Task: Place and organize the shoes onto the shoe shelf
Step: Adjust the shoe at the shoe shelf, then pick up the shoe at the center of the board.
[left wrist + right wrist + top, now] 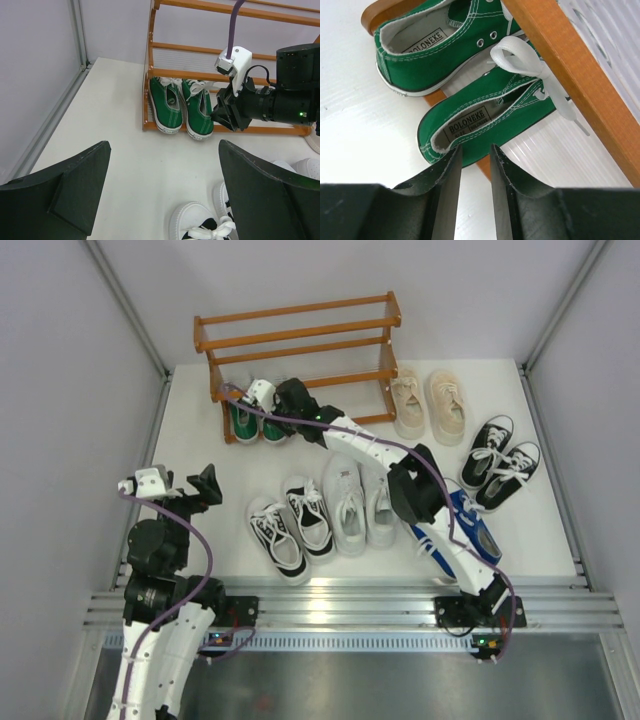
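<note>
Right gripper (475, 148) slightly parted behind green shoe (485, 117)

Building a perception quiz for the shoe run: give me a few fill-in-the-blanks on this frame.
The sneakers already on the shoe shelf are coloured ___.
They rest on its ___ tier.
The fingers right beside them belong to the ___ arm.
The left fingers are spread wide and hold ___.
Missing words: green; bottom; right; nothing.
</note>
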Controlling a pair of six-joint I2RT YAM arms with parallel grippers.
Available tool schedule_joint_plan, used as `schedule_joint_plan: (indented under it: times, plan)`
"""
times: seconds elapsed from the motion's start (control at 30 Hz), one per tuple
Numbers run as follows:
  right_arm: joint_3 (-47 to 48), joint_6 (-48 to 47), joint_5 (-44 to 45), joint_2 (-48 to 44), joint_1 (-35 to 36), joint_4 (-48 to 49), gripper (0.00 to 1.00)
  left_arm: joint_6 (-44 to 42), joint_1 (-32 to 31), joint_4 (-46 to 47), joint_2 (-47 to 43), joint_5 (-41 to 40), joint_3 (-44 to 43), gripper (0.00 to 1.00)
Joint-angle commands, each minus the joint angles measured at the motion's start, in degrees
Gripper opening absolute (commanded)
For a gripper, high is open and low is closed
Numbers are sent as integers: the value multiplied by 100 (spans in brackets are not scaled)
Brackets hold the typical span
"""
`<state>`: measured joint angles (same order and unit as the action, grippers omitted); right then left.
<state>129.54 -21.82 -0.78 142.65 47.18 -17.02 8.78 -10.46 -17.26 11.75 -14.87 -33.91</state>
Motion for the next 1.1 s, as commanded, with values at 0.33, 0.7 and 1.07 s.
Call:
schedule_joint_plan:
  times: [0.33,0.7,1.07]
  plan:
    - [19,-709,-160,-247,160,-434,20,-122,0,117,-111,-7,34,95]
    - [405,-771,-265,228,107,-417,0,-122,0,126,-76,28,42,95]
    - [888,-226,-950,632,134,-189,1,-139,0,135,-41,28,60,95]
